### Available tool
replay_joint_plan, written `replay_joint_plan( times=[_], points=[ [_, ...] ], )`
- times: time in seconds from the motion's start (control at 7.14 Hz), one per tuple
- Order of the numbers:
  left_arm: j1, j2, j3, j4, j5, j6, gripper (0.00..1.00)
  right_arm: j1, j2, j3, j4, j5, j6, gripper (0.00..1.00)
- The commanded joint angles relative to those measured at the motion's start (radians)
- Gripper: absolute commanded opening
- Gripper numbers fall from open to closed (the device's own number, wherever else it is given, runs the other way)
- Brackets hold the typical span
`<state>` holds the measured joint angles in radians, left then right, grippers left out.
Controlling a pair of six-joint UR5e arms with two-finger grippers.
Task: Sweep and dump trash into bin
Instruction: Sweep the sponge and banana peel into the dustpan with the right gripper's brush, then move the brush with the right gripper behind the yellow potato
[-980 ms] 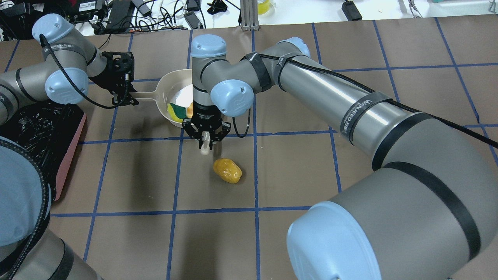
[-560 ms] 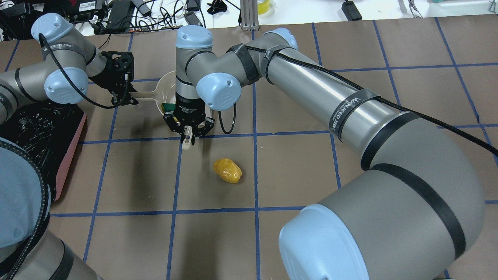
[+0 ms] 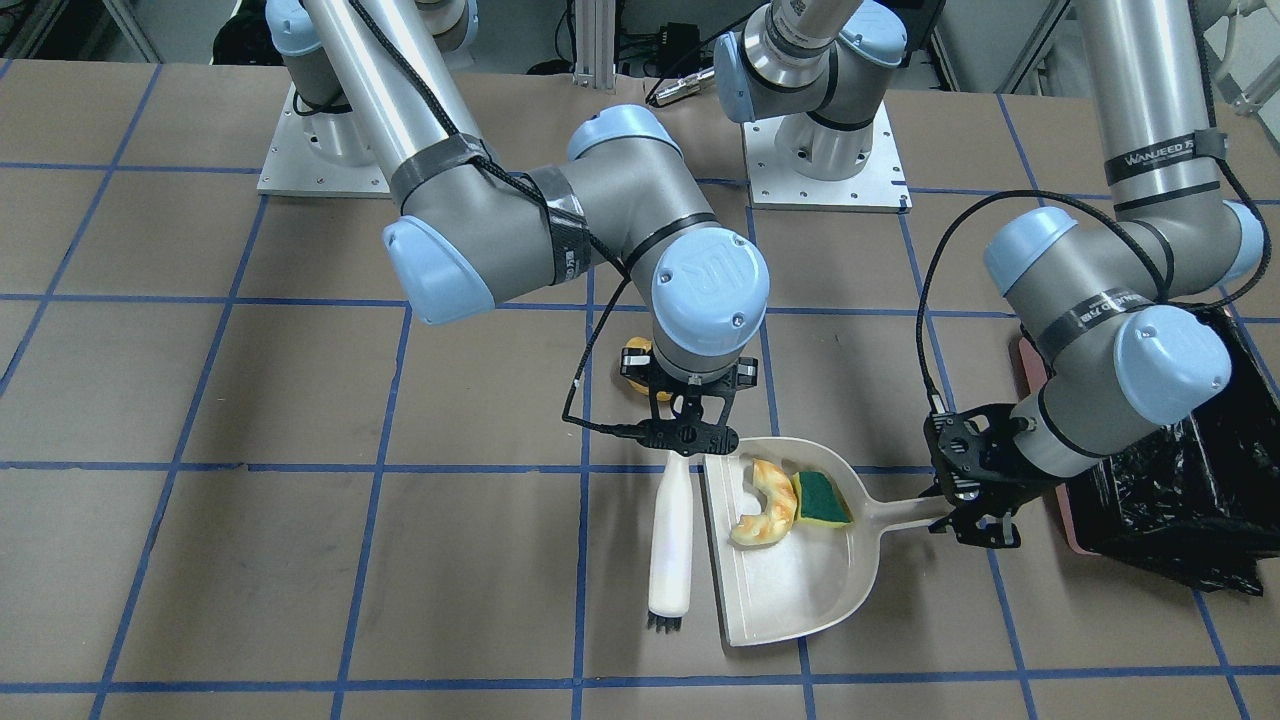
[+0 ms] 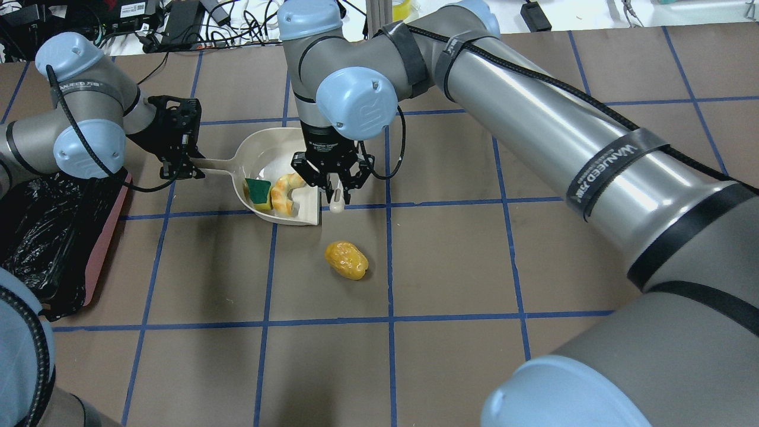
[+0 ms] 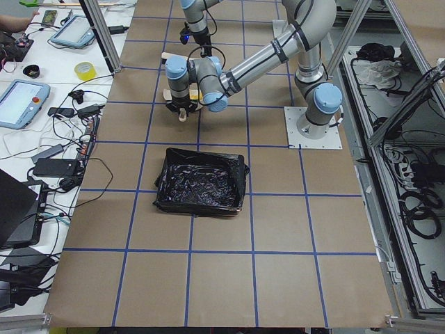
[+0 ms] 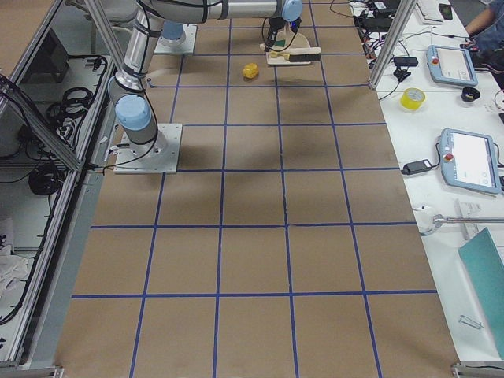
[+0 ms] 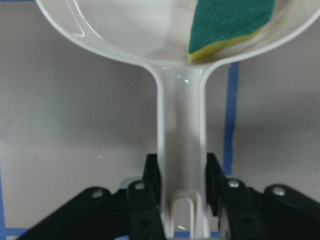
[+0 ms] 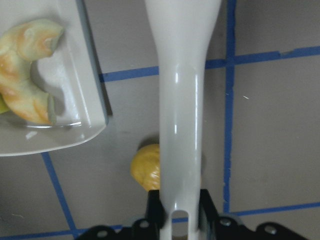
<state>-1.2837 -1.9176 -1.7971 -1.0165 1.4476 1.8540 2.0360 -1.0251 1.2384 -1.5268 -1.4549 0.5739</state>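
**Q:** How best to take the last piece?

**A:** Judged: the right gripper point(image 4: 332, 191), clamped on the brush point(image 3: 670, 540), circles behind the potato point(image 4: 347, 260), which is on the table at 5 o'clock from the dustpan point(image 4: 264, 148), then sweeps it toward 11.

**Q:** Surroundings?

**A:** The left gripper point(image 4: 188, 171) pinches the pan handle. The croissant point(image 4: 283, 193) and sponge point(image 4: 258, 191) lie inside the pan. The bin point(image 4: 109, 219) sits at 8 o'clock. The brush is on the pan side of the potato.
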Motion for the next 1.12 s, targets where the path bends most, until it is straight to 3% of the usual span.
replay_joint_plan(
  times=[0.0,0.28,0.42,0.7,0.98],
  points=[
    [0.027,0.095,-0.123,0.01,0.028,0.079,0.0,-0.054,-0.172,0.176,0.059,-0.068,-0.002,0.0],
    [0.04,0.19,-0.238,0.01,0.027,0.08,0.0,-0.057,-0.33,0.439,0.002,-0.067,0.012,0.0],
    [0.043,0.221,-0.261,0.009,0.03,0.08,0.0,-0.056,-0.351,0.508,-0.027,-0.053,0.027,0.0],
    [0.046,0.241,-0.272,0.009,0.053,0.073,0.0,-0.036,-0.355,0.611,-0.112,0.064,0.085,0.0],
    [0.047,0.239,-0.28,0.007,0.054,0.074,0.0,0.095,-0.342,0.682,-0.232,0.073,0.267,0.0]
  ],
)
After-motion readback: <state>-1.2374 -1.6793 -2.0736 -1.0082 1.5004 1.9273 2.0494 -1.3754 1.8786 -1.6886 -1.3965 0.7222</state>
